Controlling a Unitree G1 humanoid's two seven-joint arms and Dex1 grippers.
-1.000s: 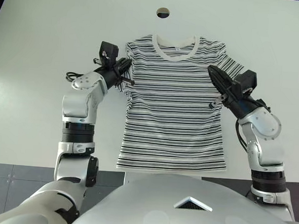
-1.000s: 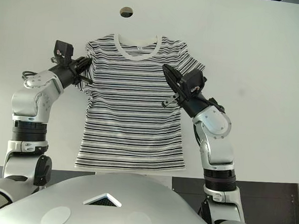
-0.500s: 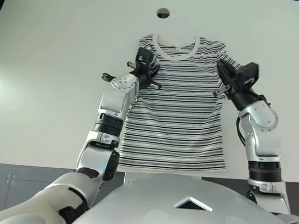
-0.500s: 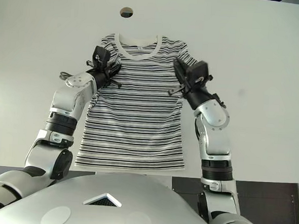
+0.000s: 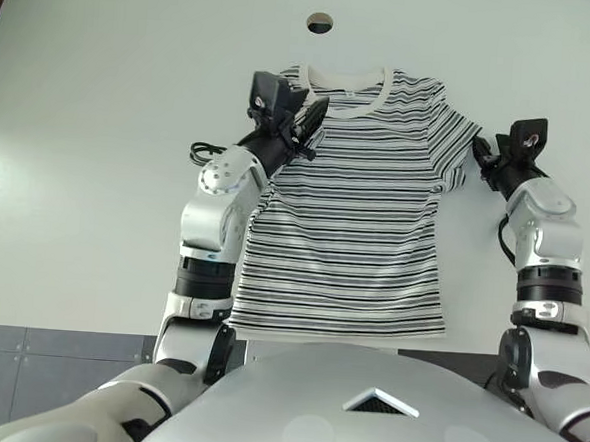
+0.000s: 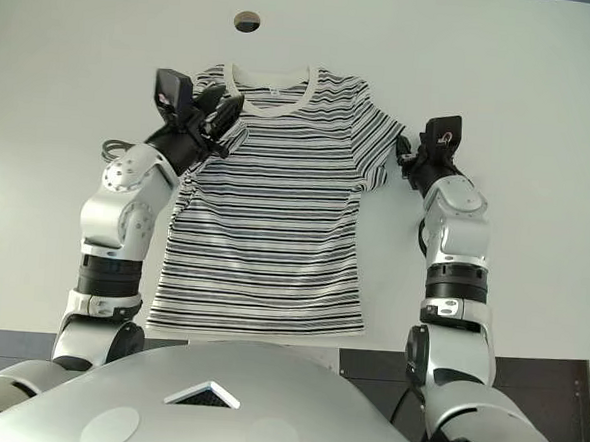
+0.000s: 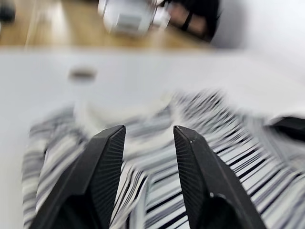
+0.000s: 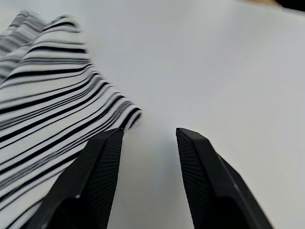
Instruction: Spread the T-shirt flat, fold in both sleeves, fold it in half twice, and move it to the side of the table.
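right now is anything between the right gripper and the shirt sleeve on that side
Nothing visible stands in the way. The right gripper is at the outer edge of the sleeve with its fingers open, and just bare white table shows between them.

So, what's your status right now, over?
Left gripper open over shirt shoulder. Right gripper open beside right sleeve. Shirt flat, right sleeve not yet folded.

T-shirt [image 5: 351, 199]: soft knit cloth, matt, with slight ripples at the sleeves.
Counter [image 5: 98, 169]: hard, smooth surface with a matt finish.
Jaws: black plastic with finely ribbed faces and a dull sheen.
Floor [image 7: 47, 28]: wood, somewhat glossy but blurred.
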